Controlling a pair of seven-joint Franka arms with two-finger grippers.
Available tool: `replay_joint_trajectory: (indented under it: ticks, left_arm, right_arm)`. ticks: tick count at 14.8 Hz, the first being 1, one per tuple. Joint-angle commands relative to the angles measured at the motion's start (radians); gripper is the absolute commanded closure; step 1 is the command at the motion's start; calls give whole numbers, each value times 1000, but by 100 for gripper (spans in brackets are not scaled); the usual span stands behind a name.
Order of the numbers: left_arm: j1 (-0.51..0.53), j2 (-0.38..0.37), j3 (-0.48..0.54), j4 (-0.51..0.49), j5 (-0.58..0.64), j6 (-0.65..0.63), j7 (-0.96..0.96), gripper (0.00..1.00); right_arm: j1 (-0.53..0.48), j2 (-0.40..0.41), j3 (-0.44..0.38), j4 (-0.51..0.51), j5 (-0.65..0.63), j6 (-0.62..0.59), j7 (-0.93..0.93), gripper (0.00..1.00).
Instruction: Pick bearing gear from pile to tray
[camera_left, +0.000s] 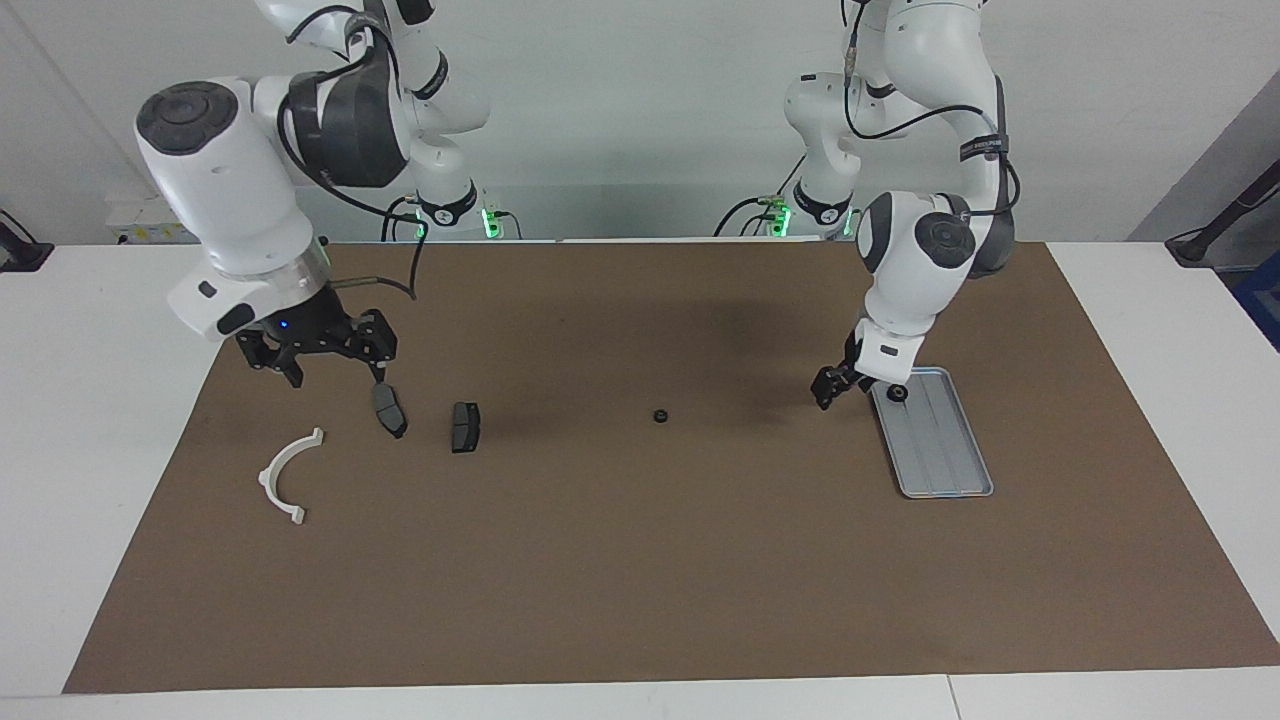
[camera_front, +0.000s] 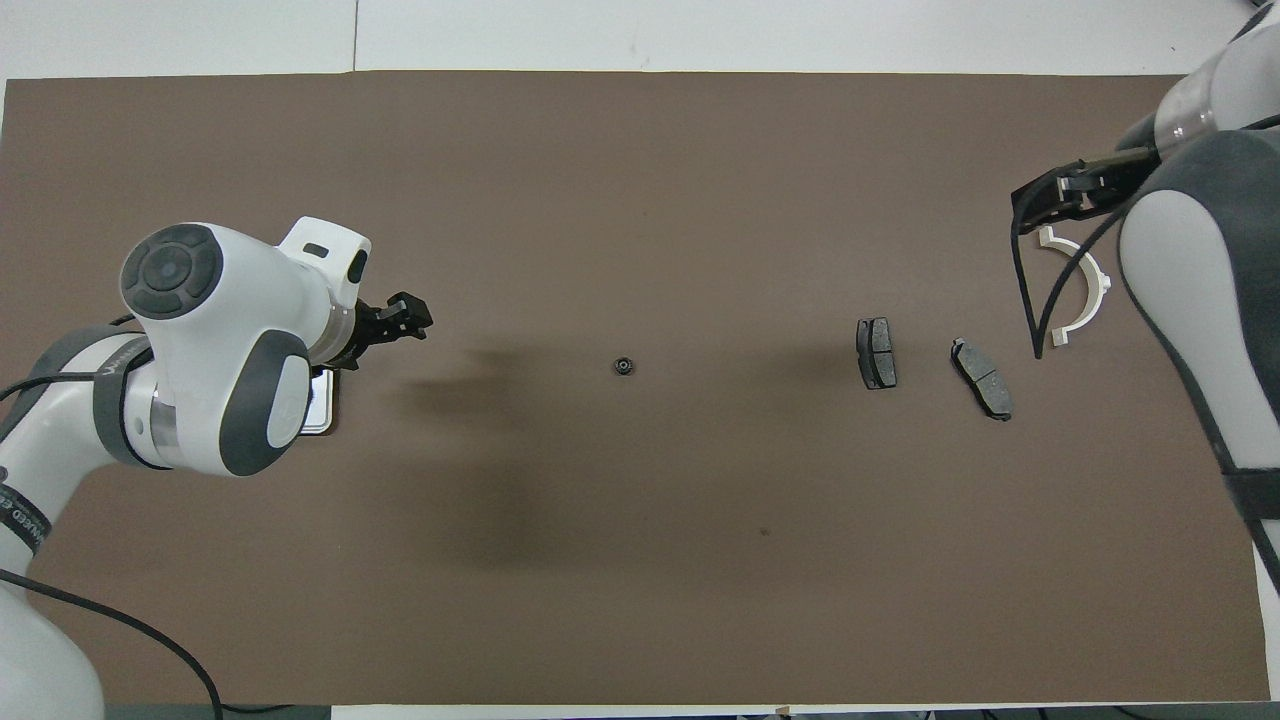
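Note:
One small black bearing gear (camera_left: 897, 393) lies in the silver tray (camera_left: 940, 450), at the end nearer the robots. My left gripper (camera_left: 832, 388) hangs open and empty just off that end of the tray, toward the mat's middle. A second bearing gear (camera_left: 660, 415) (camera_front: 623, 367) sits alone mid-mat. The pile lies toward the right arm's end: two dark pads (camera_left: 390, 410) (camera_left: 465, 427) and a white half-ring bracket (camera_left: 290, 475). My right gripper (camera_left: 339, 378) is open and empty, raised over the mat beside the pad nearest the bracket. In the overhead view my left arm covers most of the tray (camera_front: 322, 410).
A brown mat (camera_left: 640, 580) covers the table, with white tabletop showing around it. From overhead the pads (camera_front: 876, 353) (camera_front: 982, 377) and the bracket (camera_front: 1080, 290) show beside my right arm, whose cable hangs near the bracket. My left gripper (camera_front: 412, 318) points straight down.

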Motion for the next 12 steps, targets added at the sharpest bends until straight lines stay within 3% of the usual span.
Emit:
replay_joint_trajectory:
  ticks: [1, 3, 9, 12]
  left_arm:
    - [-91, 68, 19, 133, -10, -87, -109, 0]
    - [-135, 129, 14, 235, -10, -110, -228, 0]
    - [-323, 383, 25, 539, -4, -199, -437, 0]
    - [-350, 412, 29, 543, 2, -181, -442, 0]
  right_arm:
    - [-10, -96, 9, -46, -5, -74, -17, 0]
    - [-18, -136, 9, -65, -5, -131, -55, 0]
    - [-50, -147, 6, -86, 9, -128, -115, 0]
    - [-70, -222, 6, -243, 11, -11, -110, 0]
